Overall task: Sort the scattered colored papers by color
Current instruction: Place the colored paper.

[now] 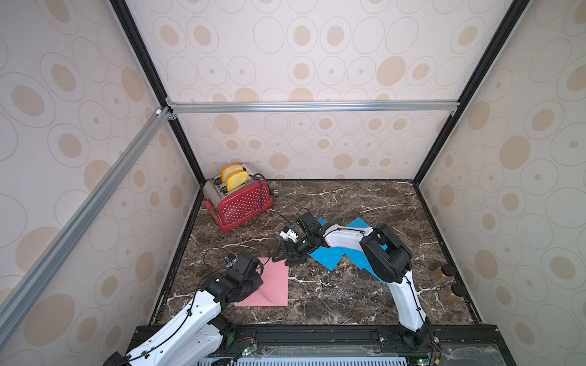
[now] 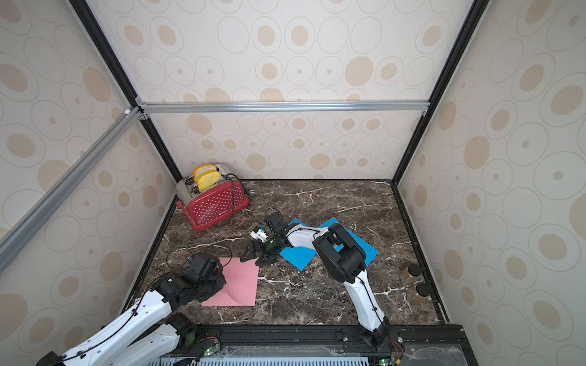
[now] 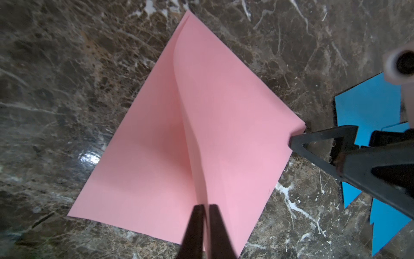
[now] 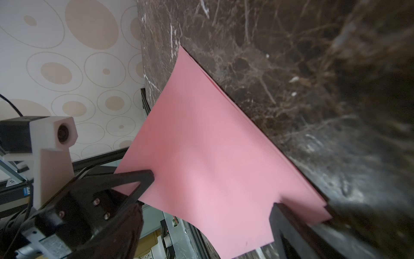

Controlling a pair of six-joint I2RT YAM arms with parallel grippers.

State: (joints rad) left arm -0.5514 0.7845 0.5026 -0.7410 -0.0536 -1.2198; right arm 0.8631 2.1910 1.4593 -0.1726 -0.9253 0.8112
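- Pink papers [image 1: 274, 285]: lie stacked on the near-left part of the tabletop [image 1: 348, 202], edges almost matching. Show a raised fold in the top sheet.
- Blue papers [image 1: 329, 258]: lie overlapped and fanned at mid-right of the tabletop, partly under the right arm [image 1: 383, 253]. Sit near the pink stack without touching it.
- Left end effector [image 3: 206, 207]: sits at the raised fold, fingers [image 3: 197, 224] nearly together with a slim gap. Cannot tell whether it pinches the sheet.
- Right end effector [image 1: 288, 258]: stands wide open, low over the tabletop between the two stacks. Touches the far corner of the pink stack with one fingertip [image 3: 295, 142].
- Toaster [image 1: 244, 202]: red with white dots, stands in the far-left corner. Holds two yellow bread slices [image 1: 236, 179] upright in its slots.
- Jars [image 1: 445, 272]: two, black-lidded, stand at the right edge of the tabletop, one just behind the other. Hold something brownish, kind not discernible.
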